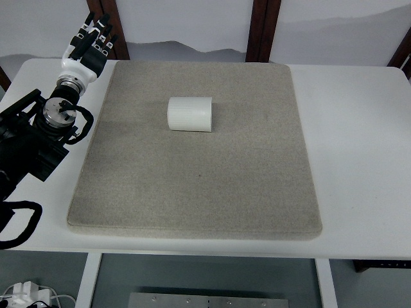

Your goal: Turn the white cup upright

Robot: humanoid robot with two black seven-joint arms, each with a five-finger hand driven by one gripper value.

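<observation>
A white ribbed cup (190,114) lies on its side on the grey mat (199,186), in the mat's far half and slightly left of the middle. My left hand (93,38) is at the far left corner of the table, off the mat, well away from the cup. Its fingers are stretched out and hold nothing. The black left arm (38,135) comes in from the left edge. No right arm shows.
The mat lies on a white table (359,128) with bare strips to its left and right. Dark wooden posts (260,29) stand behind the table's far edge. Cables and a power strip (26,295) lie on the floor at the lower left.
</observation>
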